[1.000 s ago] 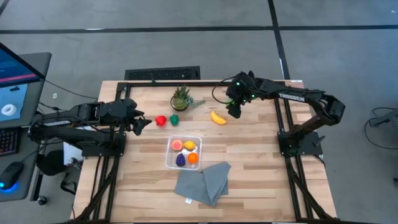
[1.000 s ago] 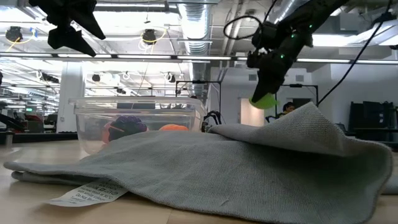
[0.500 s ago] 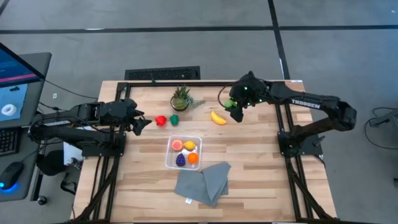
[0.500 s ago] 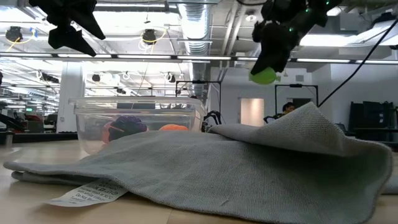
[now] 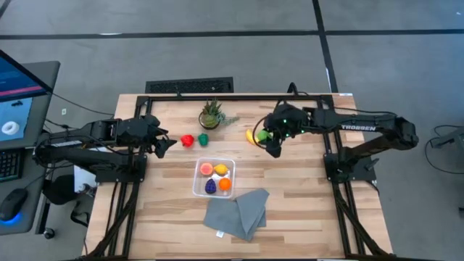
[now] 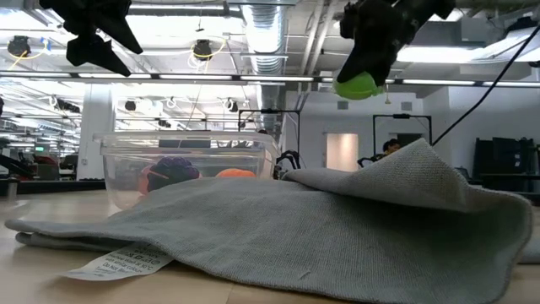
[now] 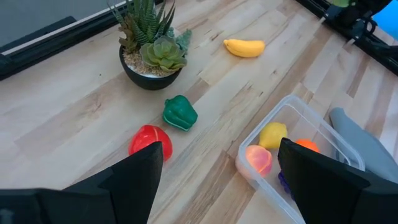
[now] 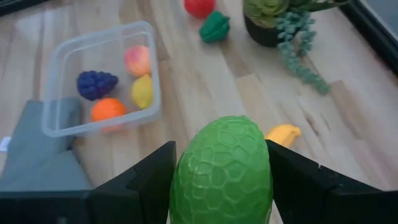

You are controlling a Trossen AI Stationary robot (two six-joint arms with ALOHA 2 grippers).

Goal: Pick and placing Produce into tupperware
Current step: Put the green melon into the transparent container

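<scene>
My right gripper is shut on a lime green fruit with a pebbled skin, high over the table beside the yellow banana. The clear tupperware holds a peach-pink, a yellow, a purple and an orange piece. A red piece and a dark green piece lie on the wood left of the banana. My left gripper hangs open above the table's left side, left of the red piece, with nothing between its fingers. My right gripper pinches the lime green fruit between its two fingers, one on each of its opposite sides. The fingers slant downward from the table's right. The fruit sits below the fingers, lifted clear of the table.
A spiky potted plant stands at the far middle, behind the red and green pieces. A folded grey cloth lies near the front edge, touching the tupperware's near right corner. Bare wood lies right of the cloth.
My right gripper has swung from the far side toward the table's near edge and toward the banana, rising as it went. It stays shut on the lime green fruit, which has gone up with it.
</scene>
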